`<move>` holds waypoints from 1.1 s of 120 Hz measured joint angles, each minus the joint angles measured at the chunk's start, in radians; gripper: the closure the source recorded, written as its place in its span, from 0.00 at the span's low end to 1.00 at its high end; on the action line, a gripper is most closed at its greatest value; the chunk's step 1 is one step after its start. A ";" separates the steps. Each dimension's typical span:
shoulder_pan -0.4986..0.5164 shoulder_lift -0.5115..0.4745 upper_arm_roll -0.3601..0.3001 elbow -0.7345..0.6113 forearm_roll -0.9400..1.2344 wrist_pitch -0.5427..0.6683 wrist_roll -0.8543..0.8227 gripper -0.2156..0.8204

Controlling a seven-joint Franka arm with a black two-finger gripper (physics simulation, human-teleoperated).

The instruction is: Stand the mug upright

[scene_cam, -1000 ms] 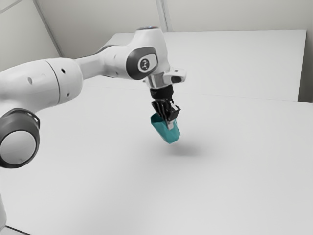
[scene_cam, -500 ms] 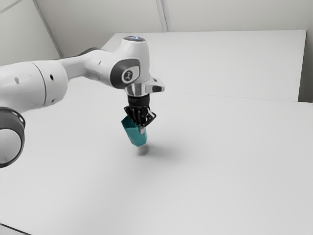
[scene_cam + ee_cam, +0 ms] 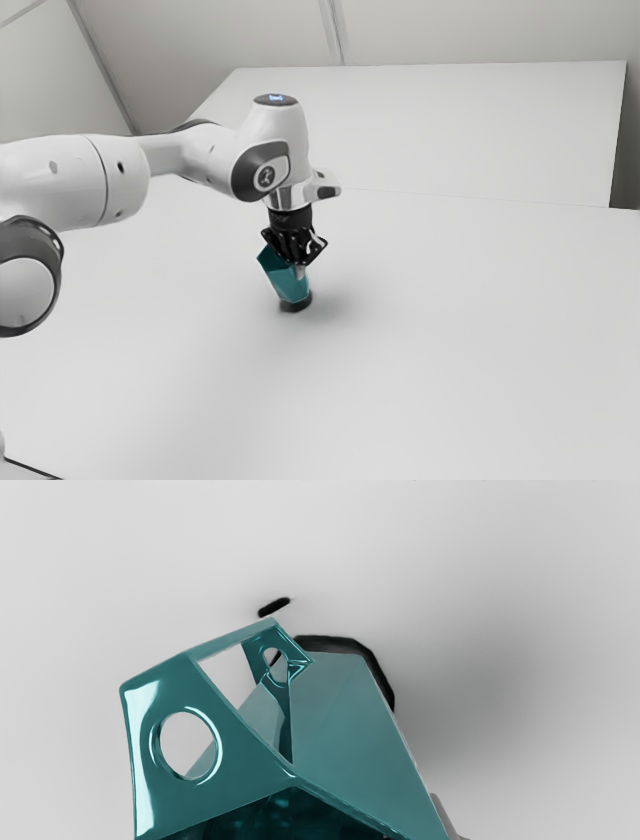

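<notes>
Pinching wall of glossy teal faceted mug (image 3: 281,273): black two-finger gripper (image 3: 298,268), parted only by what it grips. Grey fingertip (image 3: 442,816) against mug's outer side; other finger mostly hidden. Mug tilted, not upright, mouth up toward exterior view's left, base low over white table (image 3: 450,350), dark shadow close around it. Cannot tell whether base touches table. Angular handle (image 3: 170,692) with round holes, outside grip.

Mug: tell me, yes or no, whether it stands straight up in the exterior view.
No, the mug is tilted, its open end leaning toward the exterior view's left.
</notes>
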 joint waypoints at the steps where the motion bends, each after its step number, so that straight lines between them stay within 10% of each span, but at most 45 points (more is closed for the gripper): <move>1: 0.000 0.001 0.000 0.000 0.000 0.001 -0.001 0.97; 45: 0.000 0.015 0.000 -0.003 0.011 0.025 -0.033 0.96; 84: -0.014 -0.022 -0.001 -0.010 0.009 0.010 -0.051 0.42; 132: 0.047 -0.211 -0.009 0.056 -0.118 -0.101 -0.049 0.24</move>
